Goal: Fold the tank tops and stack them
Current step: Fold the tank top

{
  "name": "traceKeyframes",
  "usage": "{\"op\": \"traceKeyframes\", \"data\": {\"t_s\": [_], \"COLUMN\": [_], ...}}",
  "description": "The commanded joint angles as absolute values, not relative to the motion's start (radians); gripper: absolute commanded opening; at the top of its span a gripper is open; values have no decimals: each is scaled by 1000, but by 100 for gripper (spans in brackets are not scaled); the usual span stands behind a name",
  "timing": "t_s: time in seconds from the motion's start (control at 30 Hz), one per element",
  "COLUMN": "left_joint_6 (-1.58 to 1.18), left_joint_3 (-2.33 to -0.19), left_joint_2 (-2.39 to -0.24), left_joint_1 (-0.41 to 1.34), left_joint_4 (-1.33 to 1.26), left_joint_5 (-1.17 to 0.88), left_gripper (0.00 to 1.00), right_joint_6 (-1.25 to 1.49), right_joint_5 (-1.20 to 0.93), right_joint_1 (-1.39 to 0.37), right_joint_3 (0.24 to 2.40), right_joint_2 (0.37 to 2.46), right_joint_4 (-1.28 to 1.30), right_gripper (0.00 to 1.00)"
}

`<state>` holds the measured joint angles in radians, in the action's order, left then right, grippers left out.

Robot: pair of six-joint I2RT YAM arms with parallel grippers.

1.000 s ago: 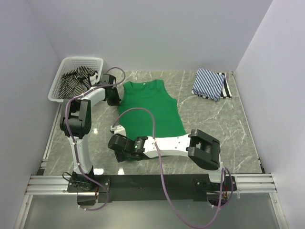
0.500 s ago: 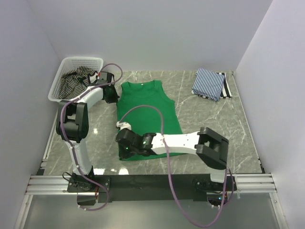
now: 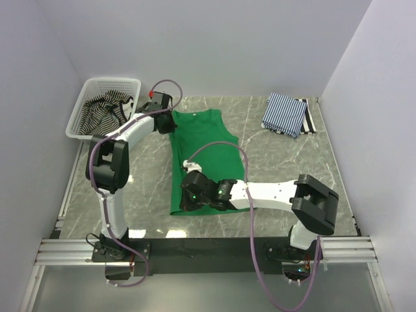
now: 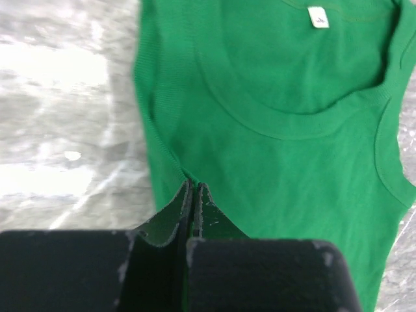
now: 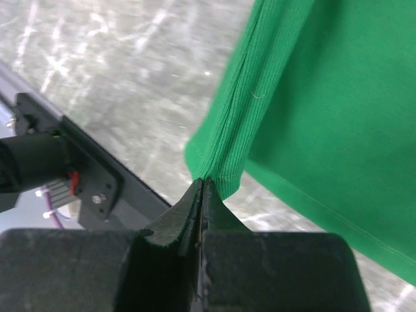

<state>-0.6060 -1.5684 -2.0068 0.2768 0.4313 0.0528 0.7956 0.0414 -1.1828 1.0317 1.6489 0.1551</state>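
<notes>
Firmly clenched, left tool [image 4: 193, 190] pinches green tank top [image 3: 211, 140] at side edge; right tool [image 5: 201, 186], hem corner

The green tank top [image 3: 214, 156] has been pulled along its left side toward the right, so its left edge now lies further right and runs straighter, and the cloth looks narrower. The left gripper [image 3: 168, 123], clamped on the far left shoulder, has been carried right and slightly farther away. The right gripper [image 3: 184, 203], clamped on the near left corner of the hem, has been carried right. The right arm's elbow [image 3: 315, 205] has been swung right as well.
</notes>
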Motion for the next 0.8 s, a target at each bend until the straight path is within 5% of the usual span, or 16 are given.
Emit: {"op": "traceKeyframes", "data": {"t_s": [0.0, 0.77], "left_joint_6": [-638, -675], "left_joint_3": [-1624, -1782], "left_joint_2": [-2039, -2169], "left_joint_1": [298, 399], "left_joint_4": [416, 443], "left_joint_5": [89, 117], "left_gripper": [1, 1], "right_joint_6": [824, 854], "right_joint_5": [55, 95], "right_joint_1": [-1163, -1083], "right_joint_3": [980, 747], "right_joint_2": [1579, 1437], "right_joint_4": [112, 68], "right_gripper": [0, 0]}}
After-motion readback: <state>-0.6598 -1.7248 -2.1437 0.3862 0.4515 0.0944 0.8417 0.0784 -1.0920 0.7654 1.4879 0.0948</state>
